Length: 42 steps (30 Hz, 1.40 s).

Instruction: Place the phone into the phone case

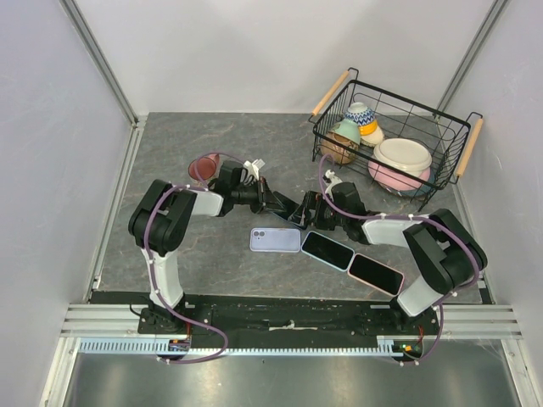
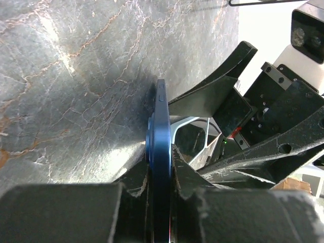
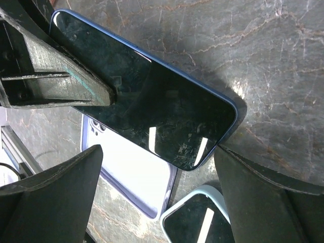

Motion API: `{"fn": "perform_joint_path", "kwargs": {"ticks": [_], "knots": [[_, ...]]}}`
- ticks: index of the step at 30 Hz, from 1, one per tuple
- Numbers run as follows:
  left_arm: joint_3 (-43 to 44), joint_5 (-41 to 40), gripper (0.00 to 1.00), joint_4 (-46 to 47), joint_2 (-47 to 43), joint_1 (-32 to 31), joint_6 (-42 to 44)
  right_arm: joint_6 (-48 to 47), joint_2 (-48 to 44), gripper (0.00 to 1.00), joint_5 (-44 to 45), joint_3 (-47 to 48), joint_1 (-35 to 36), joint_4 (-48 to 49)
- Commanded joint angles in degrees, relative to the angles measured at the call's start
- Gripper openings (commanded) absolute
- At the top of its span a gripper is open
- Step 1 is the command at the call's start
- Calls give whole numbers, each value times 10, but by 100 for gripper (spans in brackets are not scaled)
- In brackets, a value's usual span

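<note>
Left gripper (image 2: 161, 158) is clamping the blue-edged phone (image 3: 152, 106) across its two faces, near the middle of the desk, with the dark screen facing the right wrist camera. Whether the phone's lower edge is touching the desk cannot be told. Right gripper (image 3: 157, 154) is standing released, its fingers (image 3: 55, 197) spread wide to either side of the phone's free end. Whether one of them is touching the phone's corner cannot be told.

Lavender phone case (image 1: 275, 239) is lying flat on the desk just beside the held phone, on the side toward the near edge, apart from both grippers. A light blue phone (image 1: 327, 250) and a pink phone (image 1: 376, 274) are lying in a row beside the case, running toward the near right corner.

A wire basket (image 1: 467, 146) holding bowls is sitting at the far right corner. A pink cup (image 1: 202, 167) is standing just beyond the left arm, toward the far edge.
</note>
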Motion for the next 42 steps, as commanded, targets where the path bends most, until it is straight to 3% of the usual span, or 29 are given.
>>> {"fn": "perform_joint_path", "kwargs": {"ticks": [1,9,16,20,23,29,33,38,42], "knots": [[19,20,2,-21,-10,-7,17,-25,-24,98,6,12,7,-70],[63,-75,2,-181,-133,-12,109,-54,-127,98,28,46,7,-157],[5,-139,2,-208,-319,-20,118,-74,-213,98,32,60,6,-202],[-37,-163,2,-223,-428,-21,113,-82,-265,98,-16,60,5,-198],[-80,-160,2,-216,-504,-19,98,-74,-299,98,-72,57,6,-178],[-178,-123,2,-133,-642,-19,55,-17,-354,98,-183,7,5,-50],[-235,-102,2,-57,-695,-20,21,27,-359,98,-236,-29,7,48],[-275,-88,2,25,-732,-20,-14,51,-361,96,-268,-62,6,88],[-280,-82,2,38,-741,-20,-30,107,-361,93,-281,-99,7,186]]}}
